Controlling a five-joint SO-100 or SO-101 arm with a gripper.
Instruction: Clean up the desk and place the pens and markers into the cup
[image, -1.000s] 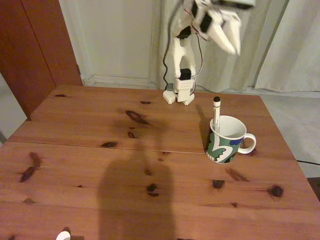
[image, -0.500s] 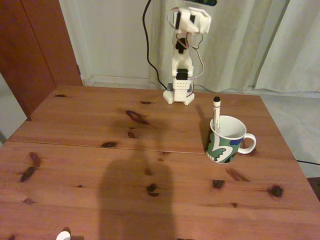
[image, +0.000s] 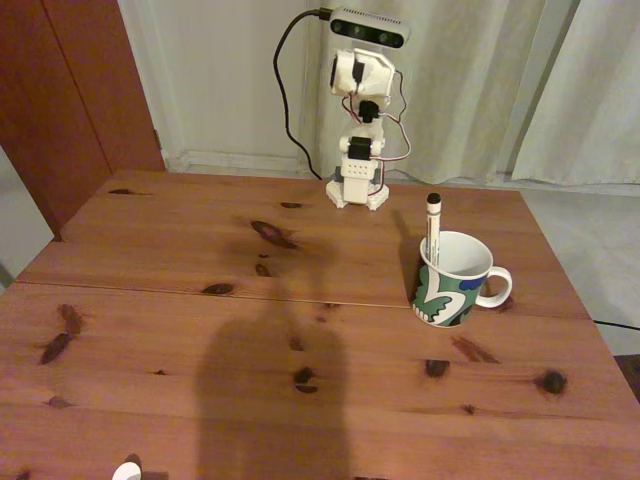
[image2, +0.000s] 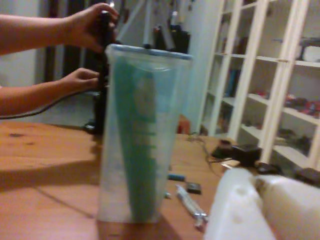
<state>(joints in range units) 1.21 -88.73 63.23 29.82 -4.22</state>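
The marker (image: 433, 222), white with a black cap on top, stands upright inside the cup (image: 452, 283), leaning on its back rim. The patterned white cup sits right of centre on the desk (image: 200, 250), handle to the right. My arm is folded up over its base (image: 358, 188) at the desk's far edge, with the gripper (image: 360, 72) raised high, well behind and left of the cup. In the wrist view a blurred translucent container (image2: 145, 130) with a teal strip stands upright, and a white part (image2: 250, 210) sits bottom right. The frames do not show how the jaws stand.
A person's hands (image2: 85, 30) hold a dark stand at the desk's far side in the wrist view, with small loose items (image2: 190, 195) on the wood and shelves (image2: 280, 100) behind. A small white object (image: 126, 470) lies at the front left edge. Curtains hang behind the arm.
The arm has swung back from above the cup and folded over its base. Marker and cup have not moved.
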